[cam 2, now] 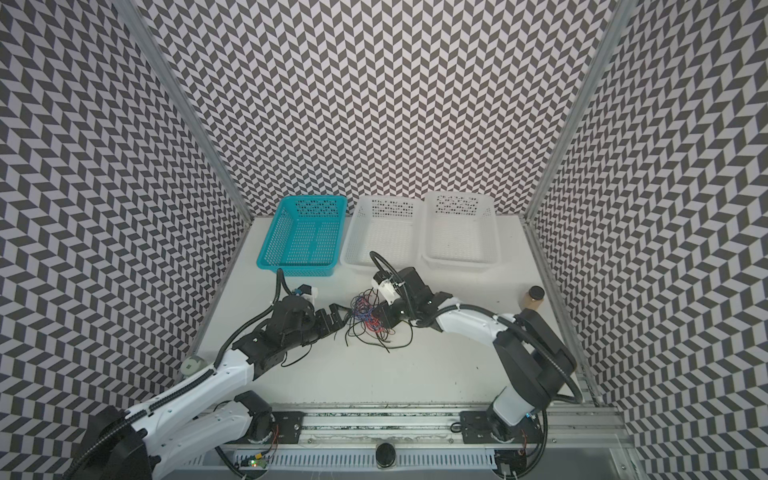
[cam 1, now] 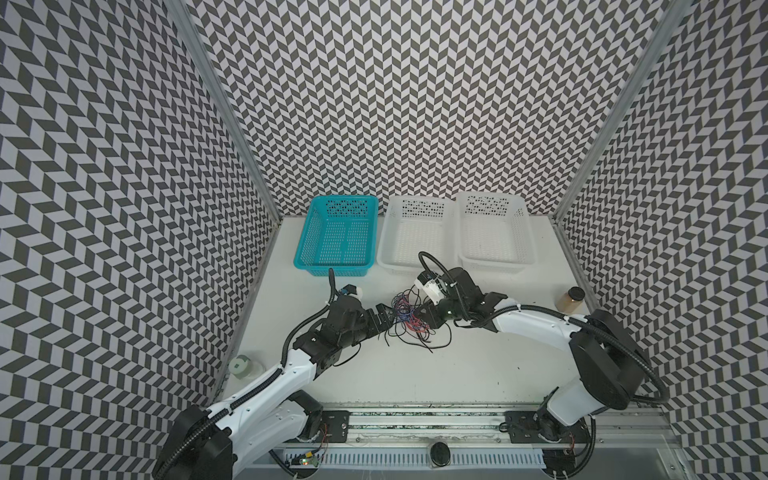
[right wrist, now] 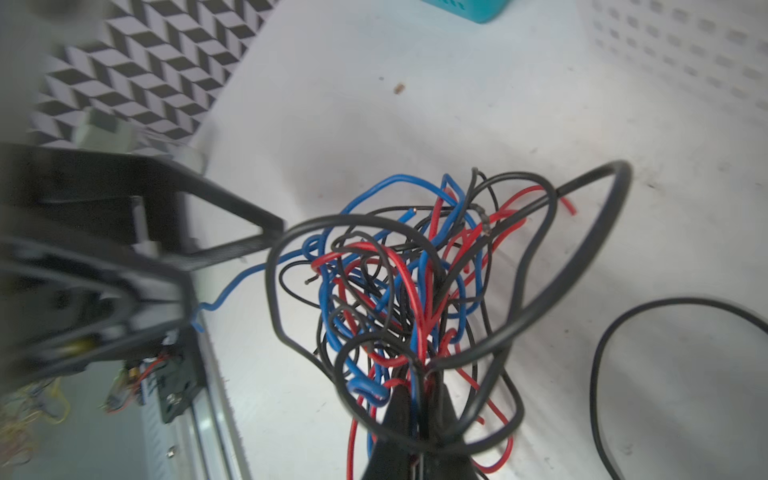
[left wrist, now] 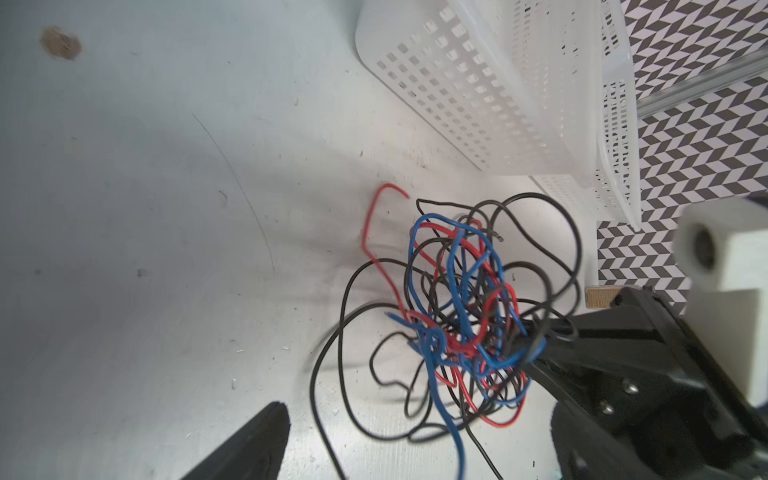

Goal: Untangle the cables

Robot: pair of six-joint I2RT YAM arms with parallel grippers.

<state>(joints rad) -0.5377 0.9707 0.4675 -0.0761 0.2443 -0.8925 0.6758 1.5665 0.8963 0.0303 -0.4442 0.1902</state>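
Observation:
The cables (cam 1: 409, 320) (cam 2: 368, 318) are a knot of thin black, red and blue wires on the white table, midway between my two arms. In the right wrist view my right gripper (right wrist: 419, 384) is shut on several strands at the edge of the cables (right wrist: 407, 291). A top view shows that right gripper (cam 1: 420, 313) at the knot's right side. My left gripper (cam 1: 386, 320) stands open at the knot's left side. In the left wrist view the cables (left wrist: 461, 316) lie just ahead of the open left gripper (left wrist: 415, 432), with a few loose black and blue strands trailing between its fingers.
Behind the knot stand a teal basket (cam 1: 332, 270) and two white baskets (cam 1: 399, 270) (cam 1: 490, 266). A jar of brown stuff (cam 1: 571, 299) sits at the right wall. A white-lidded jar (cam 1: 241, 368) sits by the left wall. The arms' rail runs along the front edge.

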